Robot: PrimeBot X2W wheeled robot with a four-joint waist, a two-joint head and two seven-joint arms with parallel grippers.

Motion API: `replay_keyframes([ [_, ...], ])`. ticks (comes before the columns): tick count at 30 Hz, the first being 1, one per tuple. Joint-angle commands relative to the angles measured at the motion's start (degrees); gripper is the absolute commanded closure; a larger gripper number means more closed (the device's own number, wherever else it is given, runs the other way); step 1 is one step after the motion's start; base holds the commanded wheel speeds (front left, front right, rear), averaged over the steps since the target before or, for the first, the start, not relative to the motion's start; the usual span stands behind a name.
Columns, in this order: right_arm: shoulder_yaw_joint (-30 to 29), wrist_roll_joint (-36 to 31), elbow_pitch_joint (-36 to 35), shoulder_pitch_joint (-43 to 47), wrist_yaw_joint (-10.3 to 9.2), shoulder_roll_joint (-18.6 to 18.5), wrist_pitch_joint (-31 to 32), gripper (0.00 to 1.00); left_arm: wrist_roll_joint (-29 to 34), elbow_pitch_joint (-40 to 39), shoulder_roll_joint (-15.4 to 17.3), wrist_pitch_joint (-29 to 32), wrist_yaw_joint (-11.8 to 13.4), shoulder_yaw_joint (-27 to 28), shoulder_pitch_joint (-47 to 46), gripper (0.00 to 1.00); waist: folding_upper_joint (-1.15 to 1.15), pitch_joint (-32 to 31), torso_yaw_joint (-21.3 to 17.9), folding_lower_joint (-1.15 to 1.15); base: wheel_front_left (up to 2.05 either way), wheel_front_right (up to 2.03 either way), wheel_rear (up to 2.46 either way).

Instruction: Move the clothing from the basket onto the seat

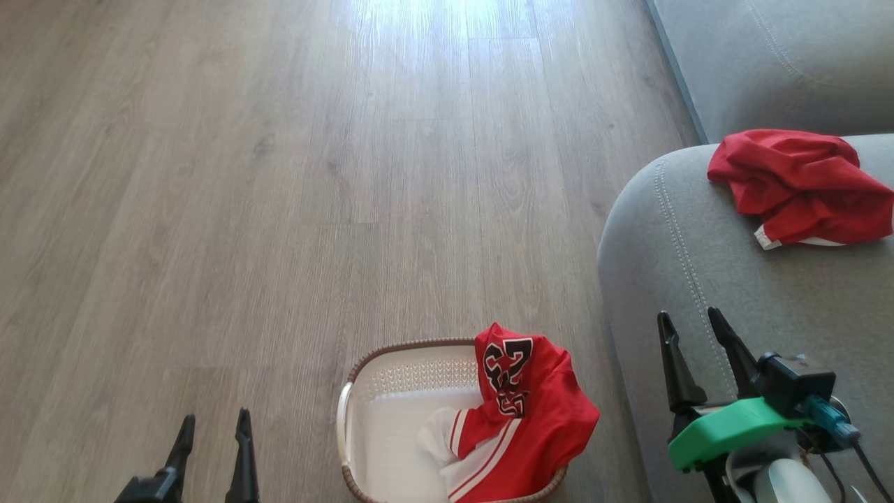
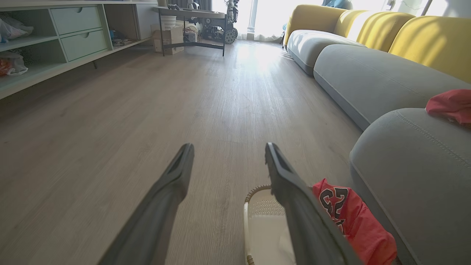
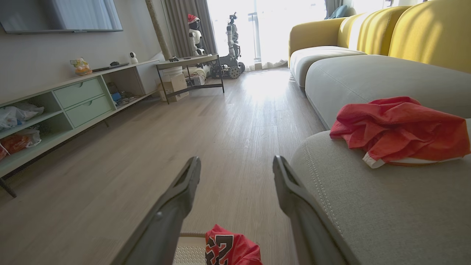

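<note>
One red garment [image 1: 803,185] lies crumpled on the grey seat [image 1: 705,265], seen again as a red heap [image 3: 401,129] on the cushion [image 3: 386,206]. The other red garment [image 1: 520,419], with black-and-white number print, drapes over the right side of the cream basket [image 1: 391,405] on the floor. My left gripper [image 1: 213,423] is open and empty, left of the basket. My right gripper [image 1: 691,321] is open and empty above the seat's front edge. In the left wrist view, the numbered garment [image 2: 349,217] sits in the basket [image 2: 257,221] below the open fingers [image 2: 173,184].
Wood floor [image 1: 279,175] stretches ahead and to the left. A pale green low cabinet [image 3: 73,106] runs along the left wall, with a dark-legged table [image 3: 191,70] and another robot [image 3: 232,48] by the window. Yellow backrests [image 2: 423,40] top the sofa.
</note>
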Motion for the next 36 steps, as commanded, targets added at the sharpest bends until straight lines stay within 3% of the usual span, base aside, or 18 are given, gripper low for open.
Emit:
replay_keyframes([
  [1,1.5,0.0,-2.3,-1.3,-0.02,0.1,-0.1,0.0,0.9,-1.3,0.4,-0.7,-0.2,2.8,-1.6,0.0,0.0,0.0,0.0,0.0,0.0,0.0,0.0],
  [36,0.6,-1.1,-1.7,-1.5,-0.02,0.1,0.5,0.0,4.1,-0.4,-2.1,-0.7,-2.9,5.7,-2.2,0.0,0.0,0.7,0.4,0.0,0.0,0.0,0.0],
])
